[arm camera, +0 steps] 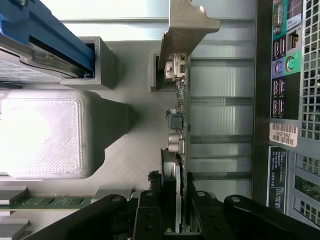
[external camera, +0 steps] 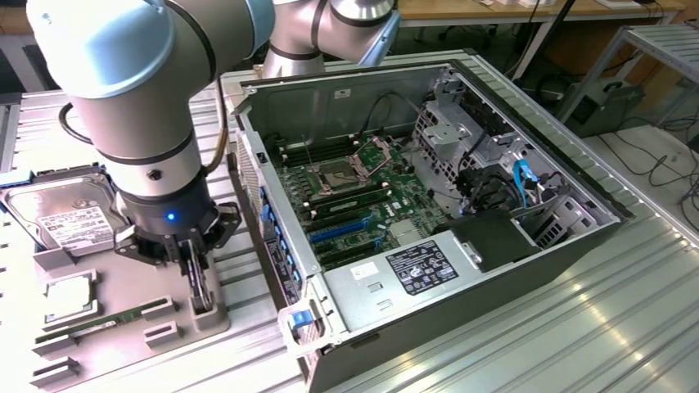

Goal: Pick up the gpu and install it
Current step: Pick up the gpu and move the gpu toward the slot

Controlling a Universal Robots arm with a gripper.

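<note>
**You have the gripper (external camera: 192, 260) clamped on the gpu (external camera: 202, 296), which stands on edge in the tray (external camera: 114, 274).**
Exterior view: the gpu sits at eight o'clock in the frame. The case (external camera: 437, 205) wall is just beside it toward three o'clock, and the hard drive (external camera: 60, 214) is near at ten o'clock. Wrist view: a thin dark card seen edge-on between your fingers (arm camera: 150, 212), with a pale bracket (arm camera: 186, 25) at the far end. The case's rear panel runs close alongside, and bare tray lies on the other side.
</note>
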